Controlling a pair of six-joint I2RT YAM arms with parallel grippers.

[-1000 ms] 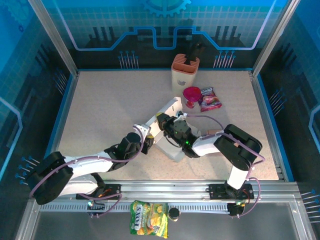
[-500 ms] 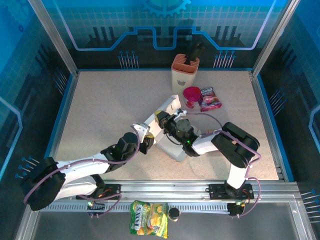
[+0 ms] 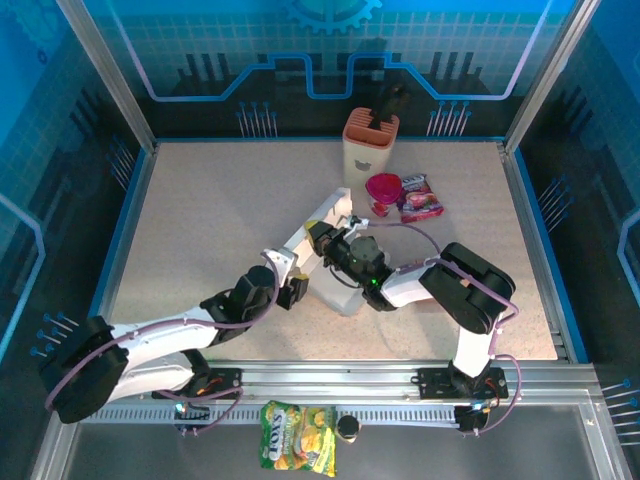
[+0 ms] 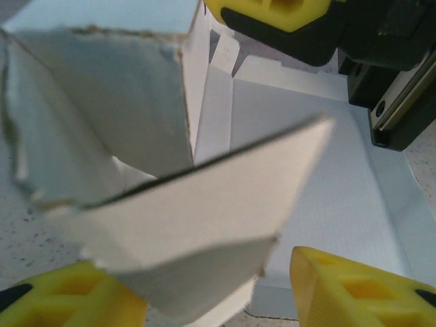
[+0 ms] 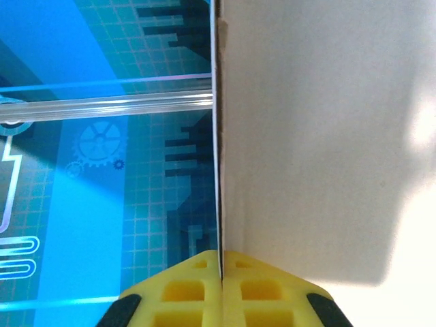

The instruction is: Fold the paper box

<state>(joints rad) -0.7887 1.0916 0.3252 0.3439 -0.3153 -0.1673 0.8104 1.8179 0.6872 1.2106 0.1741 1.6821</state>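
The paper box [image 3: 345,296] sits mid-frame on the surface [image 3: 200,200], its long panel [image 3: 325,213] slanting from lower left to upper right. My right hand [image 5: 221,255] is clamped on an upright wall [image 5: 320,136]. My left hand [image 4: 204,293], fingers spread, straddles the loose flap [image 4: 191,218] at the panel's lower-left end, so I judge it nearer for the fold.

**Paper box [image 3: 330,215]: white card, partly folded, flaps open.**
It sits just in front of the pink cup [image 3: 383,188] and to its left in the overhead view, with one long panel slanting up toward the cup. Seen close up, one flap [image 4: 204,204] leans at an angle across the open inside. Under it lie a flat floor panel and creased side walls. The cut edges look rough and greyish.
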